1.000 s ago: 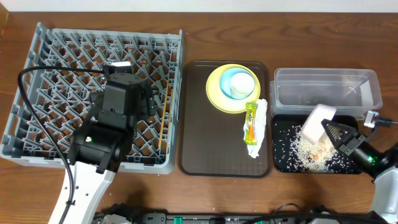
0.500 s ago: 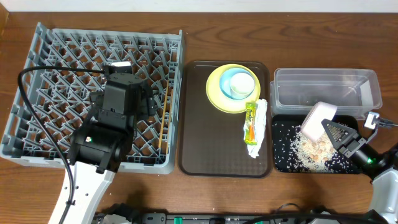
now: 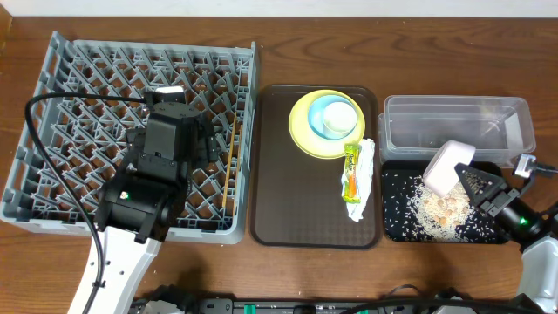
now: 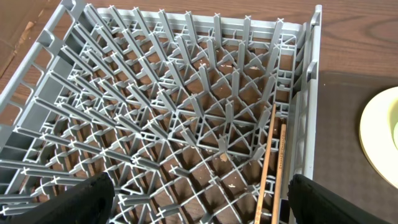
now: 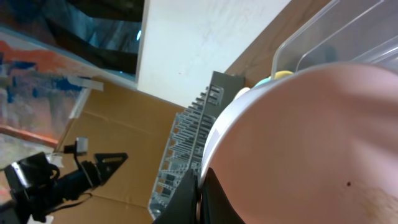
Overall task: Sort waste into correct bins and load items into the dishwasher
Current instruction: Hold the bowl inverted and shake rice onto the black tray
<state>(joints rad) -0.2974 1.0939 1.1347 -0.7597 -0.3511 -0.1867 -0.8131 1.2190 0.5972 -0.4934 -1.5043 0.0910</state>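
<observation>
Lying in the shallow black tray (image 3: 397,222) at the near right of the counter (image 3: 401,44), loose white rice scraps (image 3: 436,209) are seen piled toward its middle and scattered thinly around. Above this tray the white bowl (image 3: 446,168) is held tilted on its side, its rim pinched between the closed fingers of the right gripper (image 3: 468,180); in the right wrist view the bowl's wall fills most of the picture. Just beyond the black tray, the clear tub (image 3: 453,122) is set at the far right.

At the centre the dark brown serving tray (image 3: 296,201) is placed. On its far end the yellow plate (image 3: 305,139) is found, with the light blue bowl (image 3: 331,113) standing on it. Near the tray's right edge the crumpled napkin (image 3: 362,179) is laid, and the yellow-green sachet (image 3: 351,170) rests on top of it.

On the left the grey dish rack (image 3: 70,105) is seen. The two chopsticks (image 3: 229,174) are laid side by side along its right wall, between the pegs. The left gripper (image 4: 199,202) is held over the rack with its fingers spread wide and nothing between them; the left arm (image 3: 139,201) covers much of the rack's near half in the overhead view.
</observation>
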